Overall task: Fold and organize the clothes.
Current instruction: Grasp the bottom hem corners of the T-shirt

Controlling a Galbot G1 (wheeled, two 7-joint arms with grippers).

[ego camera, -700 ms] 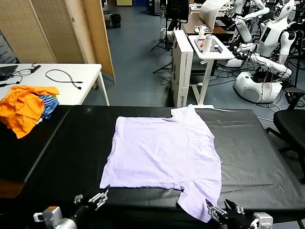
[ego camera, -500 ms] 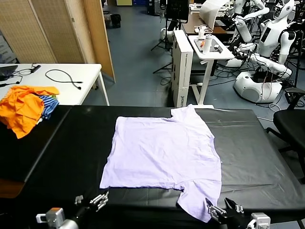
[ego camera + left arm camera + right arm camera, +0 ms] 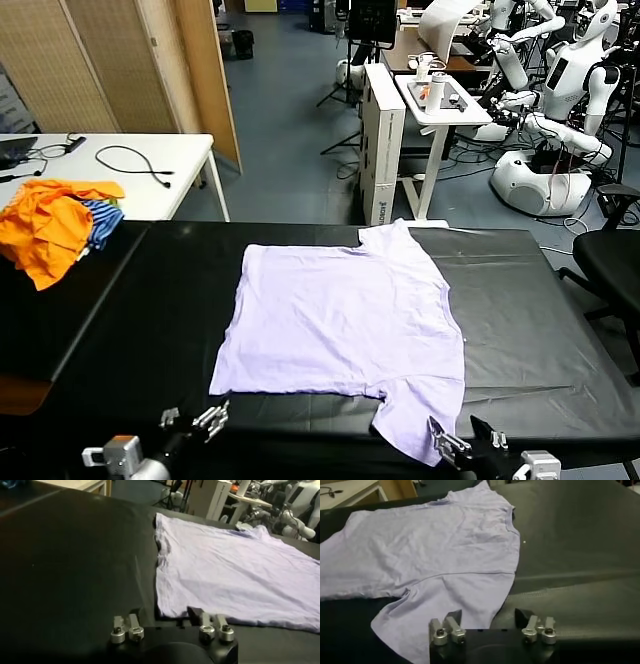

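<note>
A pale lavender T-shirt (image 3: 340,315) lies spread flat on the black table (image 3: 520,290), plain side up, with one sleeve at the far edge and one at the near edge. My left gripper (image 3: 192,420) hovers open at the near edge, just short of the shirt's hem corner (image 3: 165,605). In the left wrist view the left gripper (image 3: 164,613) has nothing between its fingers. My right gripper (image 3: 462,438) is open over the tip of the near sleeve (image 3: 420,425). In the right wrist view the sleeve's edge (image 3: 470,600) lies in front of the right gripper (image 3: 488,615).
A heap of orange and blue-striped garments (image 3: 55,225) sits at the table's far left. A white side table (image 3: 150,195) carrying a cable stands behind it. A black office chair (image 3: 612,262) is at the right, and other robots (image 3: 560,110) and a white cart (image 3: 440,100) stand beyond.
Both grippers have shifted only slightly near the front edge. The T-shirt has not moved.
</note>
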